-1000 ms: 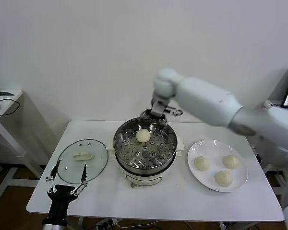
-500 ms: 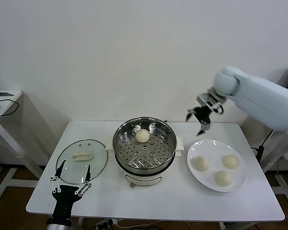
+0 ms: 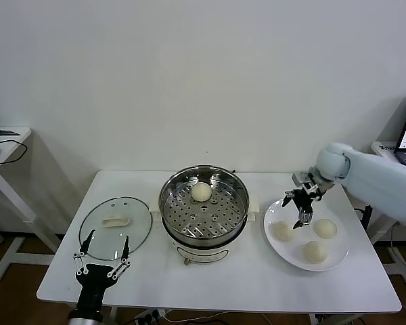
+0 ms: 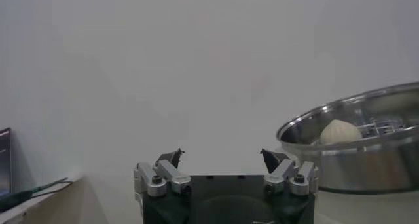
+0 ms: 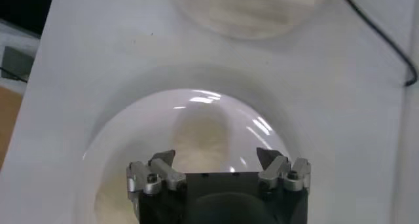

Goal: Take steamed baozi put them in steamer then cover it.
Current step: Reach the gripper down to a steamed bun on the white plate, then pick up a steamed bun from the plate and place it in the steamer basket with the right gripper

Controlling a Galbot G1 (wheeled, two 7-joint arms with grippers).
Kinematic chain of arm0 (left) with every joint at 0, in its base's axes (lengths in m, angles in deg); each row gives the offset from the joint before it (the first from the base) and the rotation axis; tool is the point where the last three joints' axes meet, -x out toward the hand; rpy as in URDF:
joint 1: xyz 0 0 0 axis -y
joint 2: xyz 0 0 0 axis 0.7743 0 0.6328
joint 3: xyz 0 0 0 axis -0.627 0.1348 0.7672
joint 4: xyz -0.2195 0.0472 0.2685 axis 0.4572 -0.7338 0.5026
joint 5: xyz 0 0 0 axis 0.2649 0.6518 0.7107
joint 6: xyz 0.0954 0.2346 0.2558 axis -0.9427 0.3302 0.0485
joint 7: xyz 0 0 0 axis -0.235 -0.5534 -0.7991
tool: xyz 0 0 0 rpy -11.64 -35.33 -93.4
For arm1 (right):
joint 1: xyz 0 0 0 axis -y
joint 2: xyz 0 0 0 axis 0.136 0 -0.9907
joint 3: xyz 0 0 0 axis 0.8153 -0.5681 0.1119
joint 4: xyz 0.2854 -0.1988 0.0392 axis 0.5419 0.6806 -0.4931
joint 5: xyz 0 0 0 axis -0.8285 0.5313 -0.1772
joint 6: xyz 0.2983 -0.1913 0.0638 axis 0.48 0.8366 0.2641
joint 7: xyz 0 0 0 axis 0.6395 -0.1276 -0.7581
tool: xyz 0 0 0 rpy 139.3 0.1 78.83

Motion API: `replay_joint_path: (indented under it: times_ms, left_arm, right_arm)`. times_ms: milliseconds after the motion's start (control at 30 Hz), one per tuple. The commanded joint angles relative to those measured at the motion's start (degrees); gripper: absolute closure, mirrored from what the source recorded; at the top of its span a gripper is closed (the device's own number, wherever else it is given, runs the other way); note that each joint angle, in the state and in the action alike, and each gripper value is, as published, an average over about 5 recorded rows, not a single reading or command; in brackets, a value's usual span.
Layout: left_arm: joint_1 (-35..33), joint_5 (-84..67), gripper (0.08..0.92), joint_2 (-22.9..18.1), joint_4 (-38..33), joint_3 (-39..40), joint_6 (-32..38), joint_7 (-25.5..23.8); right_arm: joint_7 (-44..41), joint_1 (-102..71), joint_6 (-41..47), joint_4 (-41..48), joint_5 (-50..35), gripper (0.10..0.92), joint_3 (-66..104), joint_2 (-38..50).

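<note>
Nearest, at the front left edge of the worktop: left tool, fingers spread wide, holding nothing, parked just short of the cover. Cover flat on the worktop, handle up, left of the steamer.

Mid-worktop: steamer uncovered, one baozi on the perforated tray toward the back rim; seen too from the left wrist as a pale dome above the steel rim.

To the right, close beside the steamer: white plate with three baozi — one at its left, one at its right, one at the front.

Above the plate's rear left part: right tool, jaws apart and empty, pointing down, near the left bun without touching. From the right wrist, plate directly beneath the open fingers.
</note>
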Motion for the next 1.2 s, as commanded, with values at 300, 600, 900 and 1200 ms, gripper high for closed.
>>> replay_joint_path:
  times_ms: [300,600,900,1200]
  left_arm:
    - [-0.66,0.57,0.177,0.19,0.05,0.07,-0.42,0.36]
    - [-1.01,0.55,0.177,-0.1,-0.46,0.17,-0.39,0.36]
    - [-1.02,0.43,0.177,0.01,-0.73,-0.38,-0.09,0.36]
    - [-0.67,0.22,0.177,0.4,-1.3,-0.71,-0.21,0.35]
  right_arm:
    - [5.23,-6.15,1.39,1.9,0.4,0.203,1.65,-1.64]
    - [6.35,-5.54,1.39,2.61,1.06,0.235,1.42,-2.66]
    - [4.84,-2.94,1.25,1.17,2.0,0.392,-0.21,-2.0]
    - [-3.9,7.95,-0.23,-1.95,1.51,0.431,-0.13,-1.21]
